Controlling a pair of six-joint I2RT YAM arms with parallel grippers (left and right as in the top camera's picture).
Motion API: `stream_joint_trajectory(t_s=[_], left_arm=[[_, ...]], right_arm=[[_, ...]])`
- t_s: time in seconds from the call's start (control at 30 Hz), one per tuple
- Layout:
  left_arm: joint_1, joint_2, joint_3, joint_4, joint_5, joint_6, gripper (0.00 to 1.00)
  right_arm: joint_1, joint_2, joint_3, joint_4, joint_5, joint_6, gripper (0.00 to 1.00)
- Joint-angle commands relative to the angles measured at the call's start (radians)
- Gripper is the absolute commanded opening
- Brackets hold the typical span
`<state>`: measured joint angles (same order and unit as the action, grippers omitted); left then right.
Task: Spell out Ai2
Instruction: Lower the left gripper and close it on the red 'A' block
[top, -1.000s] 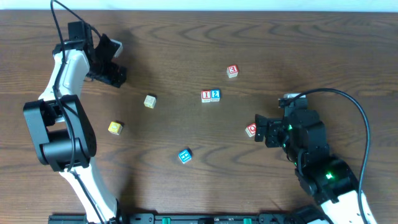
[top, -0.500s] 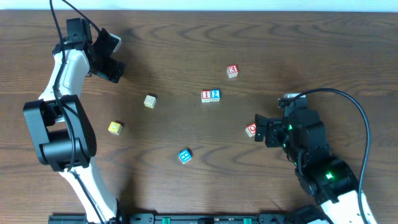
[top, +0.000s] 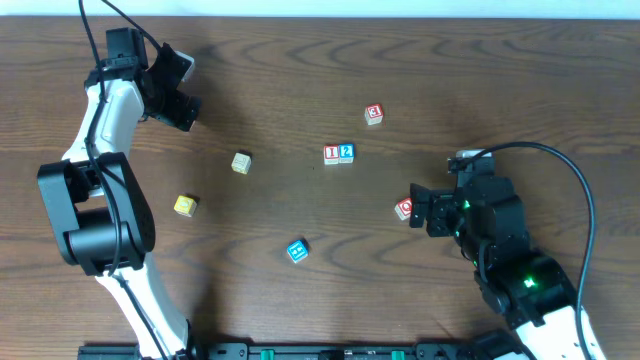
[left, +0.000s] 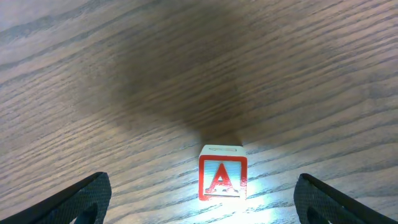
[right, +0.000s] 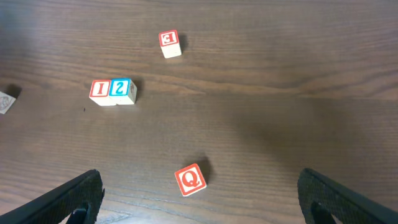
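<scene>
the a block (left: 222, 177) sits on the surface right in front of my left gripper (left: 202, 186). the fingers are spread wide, one at each lower corner of the wrist view, and nothing is held between them. the block lies just ahead of the tips and a little to the right of the line midway between them, its red a facing the camera squarely. it's a cube, so there is no long axis to line up with. what counts is that its flat sides run about parallel to my fingers, so i judge a short reach forward with a slight nudge right should bracket it.

from overhead i can't pick the block out; my left gripper (top: 176, 90) covers that spot at the far left of the surface.

the i block (top: 331, 153) and 2 block (top: 346, 153) touch in a row near the middle, well apart from the a. the i's free side faces my left arm, so that arm is the natural carrier.

my right gripper (right: 199, 193) is also spread and empty, with the q block (right: 189, 179) just ahead of it.
</scene>
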<state>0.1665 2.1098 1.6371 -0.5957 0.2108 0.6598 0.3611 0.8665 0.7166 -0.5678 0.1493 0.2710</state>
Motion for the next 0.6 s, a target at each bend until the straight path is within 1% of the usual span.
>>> stream_joint_trajectory(t_s=[0.0,0.1,0.27,0.33,0.47,0.57], left_arm=[[0.003,0.012,0.021,-0.014,0.044,0.014,0.95],[0.003,0.012,0.021,-0.027,0.077,0.014,0.95],[0.004,0.014,0.018,-0.028,0.068,0.020,0.95],[0.005,0.024,0.017,-0.028,0.066,0.050,0.95],[0.005,0.076,0.017,-0.021,-0.010,0.060,0.95],[0.005,0.095,0.017,-0.017,-0.019,0.059,0.95]], right_arm=[[-0.007,-0.002,-0.005,-0.002,0.000,0.013,0.99],[-0.007,-0.002,-0.005,-0.002,0.000,0.013,0.99],[-0.007,-0.002,-0.005,-0.002,0.000,0.013,0.99],[-0.007,-0.002,-0.005,-0.002,0.000,0.013,0.99],[-0.007,-0.002,-0.005,-0.002,0.000,0.013,0.99],[-0.007,-0.002,-0.005,-0.002,0.000,0.013,0.99]])
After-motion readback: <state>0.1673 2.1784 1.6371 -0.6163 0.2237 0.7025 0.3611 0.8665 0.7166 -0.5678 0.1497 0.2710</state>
